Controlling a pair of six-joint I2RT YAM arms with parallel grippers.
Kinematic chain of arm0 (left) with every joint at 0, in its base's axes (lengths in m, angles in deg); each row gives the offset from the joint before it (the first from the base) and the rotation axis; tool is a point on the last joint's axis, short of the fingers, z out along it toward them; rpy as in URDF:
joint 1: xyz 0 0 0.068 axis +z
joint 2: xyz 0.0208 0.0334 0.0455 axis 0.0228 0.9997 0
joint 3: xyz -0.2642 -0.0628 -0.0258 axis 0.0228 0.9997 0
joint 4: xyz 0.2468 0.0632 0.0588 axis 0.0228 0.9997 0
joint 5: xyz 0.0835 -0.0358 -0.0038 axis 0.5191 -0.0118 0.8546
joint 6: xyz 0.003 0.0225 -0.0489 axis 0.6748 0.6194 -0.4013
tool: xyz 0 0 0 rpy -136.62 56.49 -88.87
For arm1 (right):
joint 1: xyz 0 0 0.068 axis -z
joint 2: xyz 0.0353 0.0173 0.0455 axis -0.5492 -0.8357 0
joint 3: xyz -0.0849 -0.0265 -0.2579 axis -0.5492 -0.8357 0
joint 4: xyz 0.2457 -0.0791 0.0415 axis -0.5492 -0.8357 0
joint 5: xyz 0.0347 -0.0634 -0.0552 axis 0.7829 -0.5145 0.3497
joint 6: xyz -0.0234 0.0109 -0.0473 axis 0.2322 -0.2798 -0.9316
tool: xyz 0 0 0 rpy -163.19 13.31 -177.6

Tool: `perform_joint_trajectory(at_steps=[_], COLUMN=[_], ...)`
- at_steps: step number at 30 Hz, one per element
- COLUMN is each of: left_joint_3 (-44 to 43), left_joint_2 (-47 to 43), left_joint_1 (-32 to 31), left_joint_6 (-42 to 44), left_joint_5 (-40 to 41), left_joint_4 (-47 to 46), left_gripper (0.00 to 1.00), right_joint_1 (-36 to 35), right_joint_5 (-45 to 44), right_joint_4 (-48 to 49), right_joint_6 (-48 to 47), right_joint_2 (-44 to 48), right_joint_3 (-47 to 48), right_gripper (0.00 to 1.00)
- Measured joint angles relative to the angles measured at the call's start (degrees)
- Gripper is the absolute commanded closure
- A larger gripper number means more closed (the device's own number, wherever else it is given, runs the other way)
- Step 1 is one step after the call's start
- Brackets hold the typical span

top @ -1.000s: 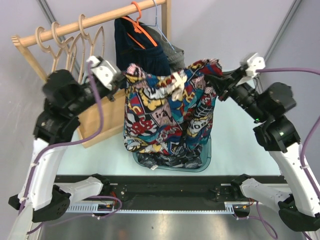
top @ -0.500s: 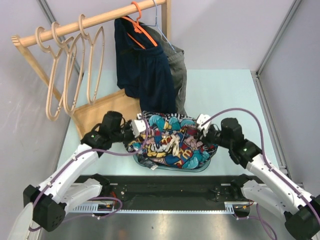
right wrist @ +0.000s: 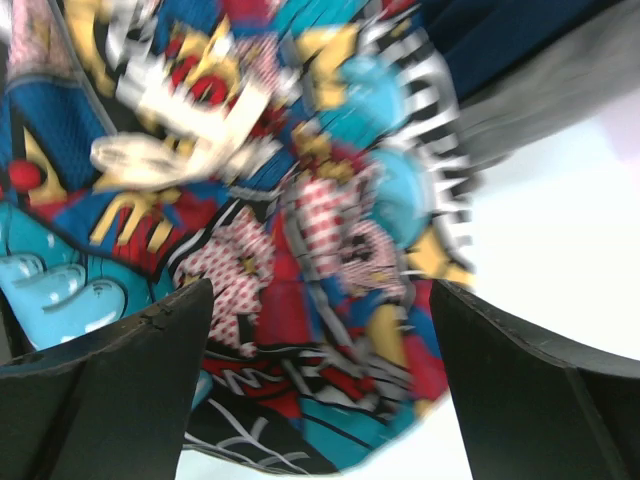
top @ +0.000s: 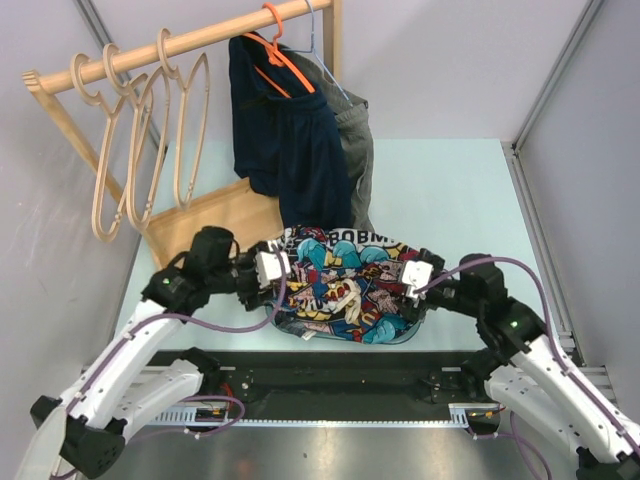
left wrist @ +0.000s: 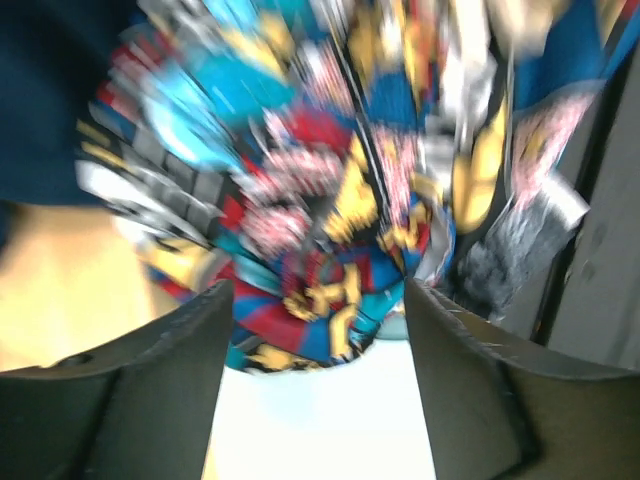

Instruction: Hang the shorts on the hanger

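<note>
Shorts [top: 345,290] lie in a crumpled heap at the near edge of the table [top: 450,190], well apart from the wooden hangers [top: 150,130]. They spill over a clear bluish bin [top: 398,336], of which only the near rim shows.

The left gripper [top: 272,278] sits low at the heap's left edge and the right gripper [top: 418,282] at its right edge. In the left wrist view the fingers [left wrist: 120,400] stand apart with nothing between them, and the blurred print fills the view just past the tips. In the right wrist view the fingers [right wrist: 100,400] are spread wide, with the cloth lying beyond the gap, not gripped. Whether any tip touches the fabric I cannot tell.

Behind the heap a navy garment [top: 290,140] hangs from an orange hanger [top: 280,50], with a grey cloth [top: 355,140] beside it; their hems come down close to the shorts. A tan board [top: 210,220] lies at the foot of the rack. At the far left, three wooden hangers hang bare on the rail [top: 200,40].
</note>
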Motion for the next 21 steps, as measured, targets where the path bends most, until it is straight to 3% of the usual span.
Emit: perform_joint_trajectory(at_steps=[6, 11, 16, 21], left_joint_3=[-22.1, -43.7, -53.3, -57.1], left_joint_2=[2.1, 9.7, 13.5, 16.2], left_joint_1=[0.0, 0.4, 5.2, 10.0], left_joint_6=[-12.7, -25.4, -32.8, -35.9], left_joint_5=[-1.9, 4.8, 17.1, 29.5], left_joint_4=[-1.1, -7.1, -10.1, -10.9], left_gripper=[0.19, 0.11, 0.14, 0.23], right_joint_1=[-0.3, -0.5, -0.7, -1.1], right_joint_5=[-2.9, -4.9, -5.9, -6.1], right_joint_4=[-0.2, 4.2, 7.7, 8.7], right_joint_6=[6.8, 15.8, 24.6, 28.1], right_joint_2=[-2.6, -13.0, -25.2, -28.9], right_joint_3=[13.1, 24.2, 32.3, 33.5], right_gripper=[0.05, 0.06, 0.05, 0.04])
